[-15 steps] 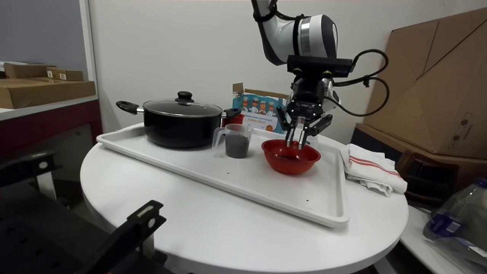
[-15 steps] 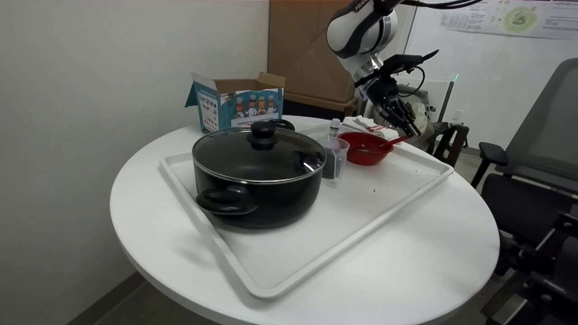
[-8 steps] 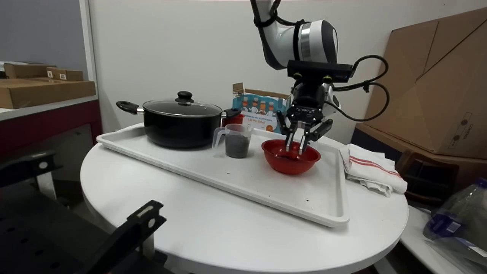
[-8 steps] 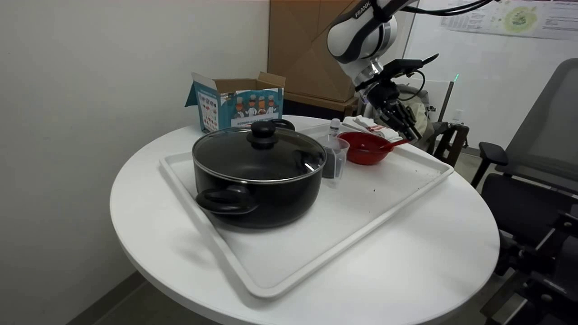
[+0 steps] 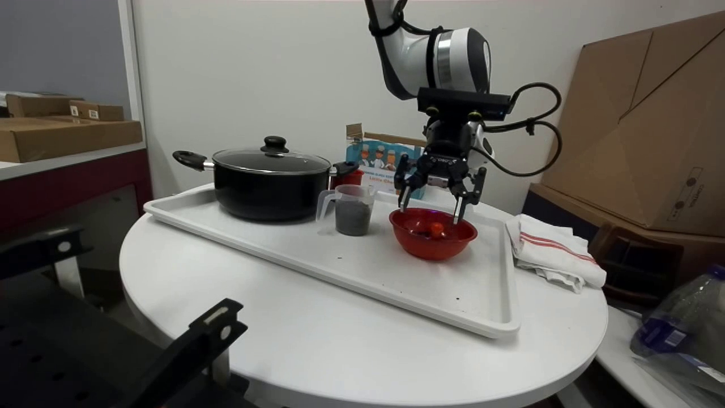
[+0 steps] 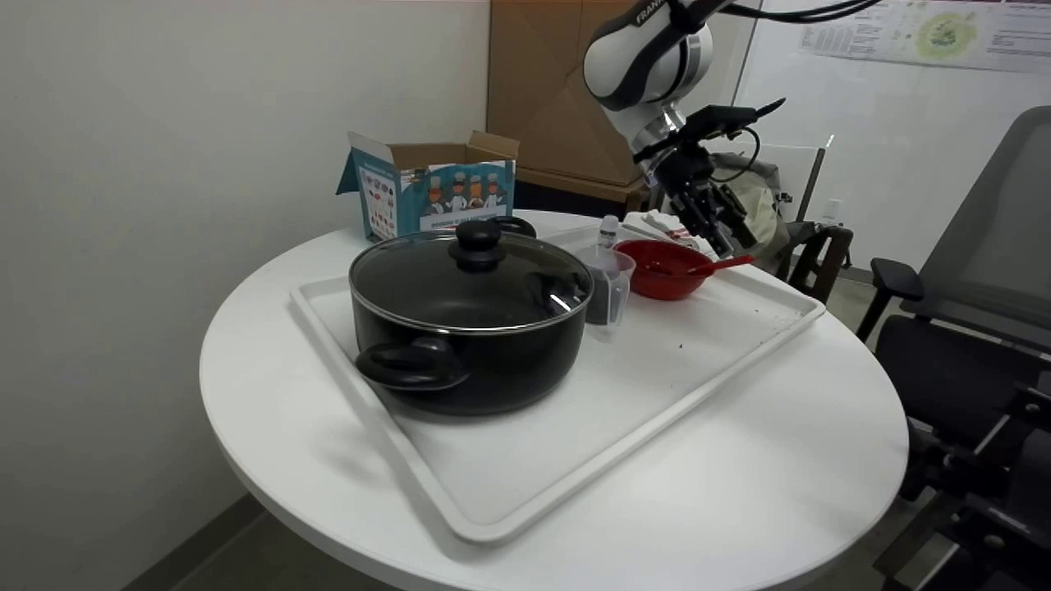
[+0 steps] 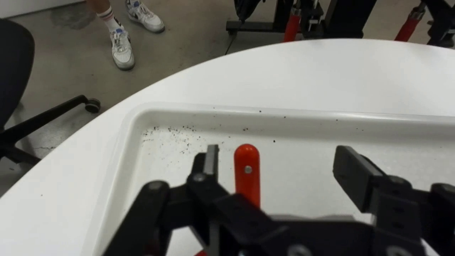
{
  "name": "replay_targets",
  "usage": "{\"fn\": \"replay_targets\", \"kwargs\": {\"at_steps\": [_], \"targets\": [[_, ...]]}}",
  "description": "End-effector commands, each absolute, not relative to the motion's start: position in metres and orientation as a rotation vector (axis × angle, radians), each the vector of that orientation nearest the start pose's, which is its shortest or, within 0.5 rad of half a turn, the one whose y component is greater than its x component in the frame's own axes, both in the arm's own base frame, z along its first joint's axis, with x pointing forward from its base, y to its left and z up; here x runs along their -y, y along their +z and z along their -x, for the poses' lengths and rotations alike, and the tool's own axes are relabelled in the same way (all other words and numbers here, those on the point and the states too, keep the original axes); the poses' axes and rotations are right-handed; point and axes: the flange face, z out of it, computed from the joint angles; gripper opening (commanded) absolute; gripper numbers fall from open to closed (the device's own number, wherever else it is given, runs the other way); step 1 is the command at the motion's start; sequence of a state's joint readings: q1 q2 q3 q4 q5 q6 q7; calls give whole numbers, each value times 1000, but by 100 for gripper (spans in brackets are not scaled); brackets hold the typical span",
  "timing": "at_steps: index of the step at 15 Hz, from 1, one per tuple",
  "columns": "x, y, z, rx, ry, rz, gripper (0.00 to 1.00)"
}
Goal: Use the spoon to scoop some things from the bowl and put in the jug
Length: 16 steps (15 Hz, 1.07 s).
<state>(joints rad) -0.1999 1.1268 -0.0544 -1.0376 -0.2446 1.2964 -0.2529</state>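
The red bowl [image 5: 433, 249] sits on the white tray, with dark bits inside. In it leans a red spoon [image 6: 727, 263], its handle jutting out over the rim. My gripper [image 5: 430, 215] is open above the bowl, its fingers spread wide to either side of the handle. Seen from the wrist, the spoon handle [image 7: 247, 170] stands free between the open fingers, nearer the left one, and no finger touches it. The clear jug [image 5: 353, 215], dark grey inside, stands beside the bowl in both exterior views. The spoon's scoop end is hidden.
A black lidded pot [image 5: 272, 190] stands on the tray on the jug's far side from the bowl. Behind are a small bottle [image 6: 608, 231] and an open printed box [image 6: 468, 197]. A folded towel [image 5: 558, 249] lies beside the tray. Dark specks [image 7: 181, 137] dot the tray's corner.
The gripper came down slightly, then opened wide and let go of the spoon handle. It has also shifted a little toward the jug. The spoon stays in the bowl.
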Motion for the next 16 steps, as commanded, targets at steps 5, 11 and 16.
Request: {"fn": "replay_targets", "kwargs": {"at_steps": [5,11,16], "targets": [[142,224,-658,42,878,3237,100],[124,302,-642,-186,416,3268,100],[101,349,-598,-137,254,3213,100]]}}
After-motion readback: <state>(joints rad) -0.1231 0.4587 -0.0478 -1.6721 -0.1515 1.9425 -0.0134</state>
